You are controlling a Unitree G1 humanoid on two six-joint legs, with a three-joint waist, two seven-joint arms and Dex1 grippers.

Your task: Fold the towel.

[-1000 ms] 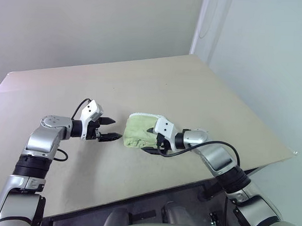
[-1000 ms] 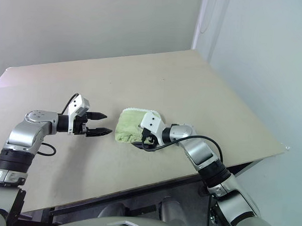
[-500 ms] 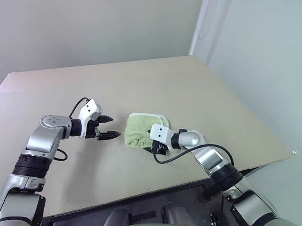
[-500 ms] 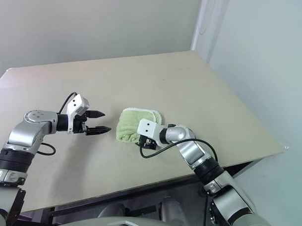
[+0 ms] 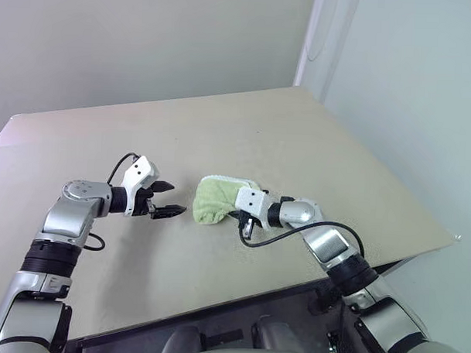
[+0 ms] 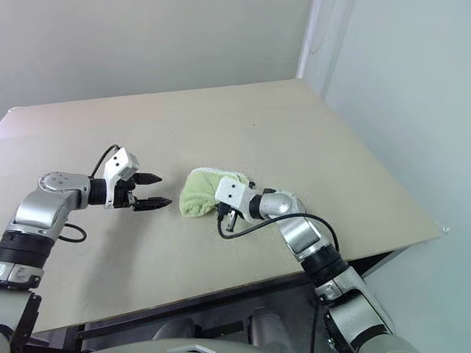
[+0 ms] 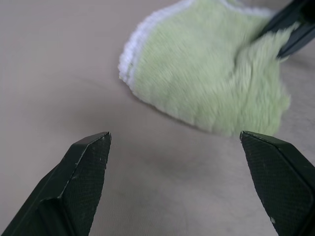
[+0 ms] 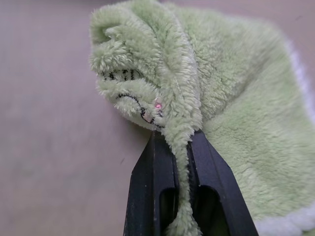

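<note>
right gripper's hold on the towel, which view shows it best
The right wrist view: the right gripper is shut on a fold of the towel. The eye views show it small at the towel's edge; the left wrist view catches its tips.

R gripper (image 8: pixel 178 147) closed on towel (image 5: pixel 216 199) edge — still on the table, seemingly.

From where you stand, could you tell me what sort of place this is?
Probably a plain lab or test room: a bare beige table set against blank pale walls, with just a small green towel on it.
</note>
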